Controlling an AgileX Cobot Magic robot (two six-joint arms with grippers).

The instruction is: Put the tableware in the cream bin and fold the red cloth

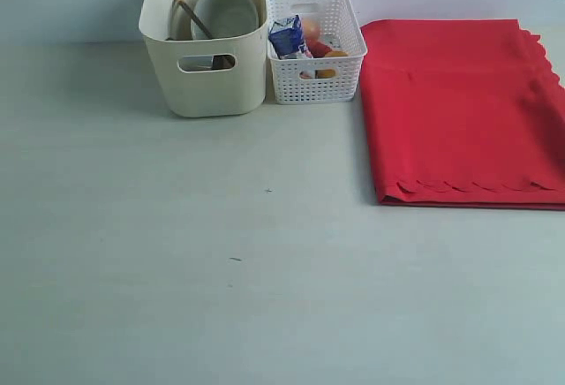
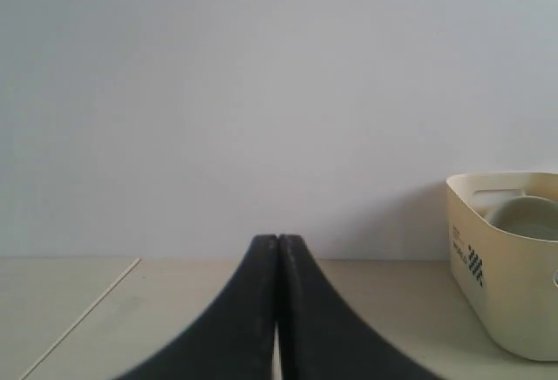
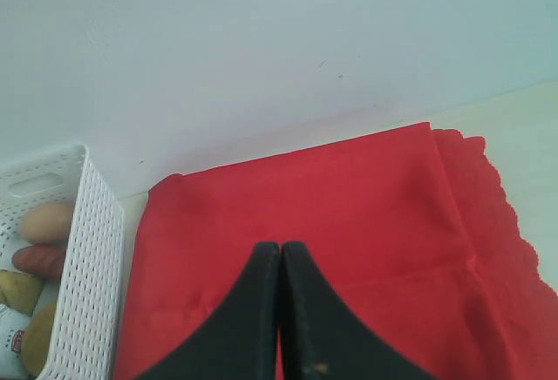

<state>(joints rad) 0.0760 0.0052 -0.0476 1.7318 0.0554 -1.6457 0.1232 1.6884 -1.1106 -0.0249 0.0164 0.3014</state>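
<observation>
Exterior looks down across the worktop [image 1: 177, 297] toward its far edge; left wrist, low, shares the bin [image 2: 501, 284]; right, the cloth [image 3: 349, 214].

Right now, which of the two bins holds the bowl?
The cream bin, tall and solid-walled, with the bowl leaning inside. The white lattice basket beside it holds a blue milk carton, no bowl.

bowl [image 1: 225, 12] in bin [image 1: 207, 94] | basket [image 1: 313, 85] beside, right | cloth [image 1: 463, 111] rightmost
</observation>
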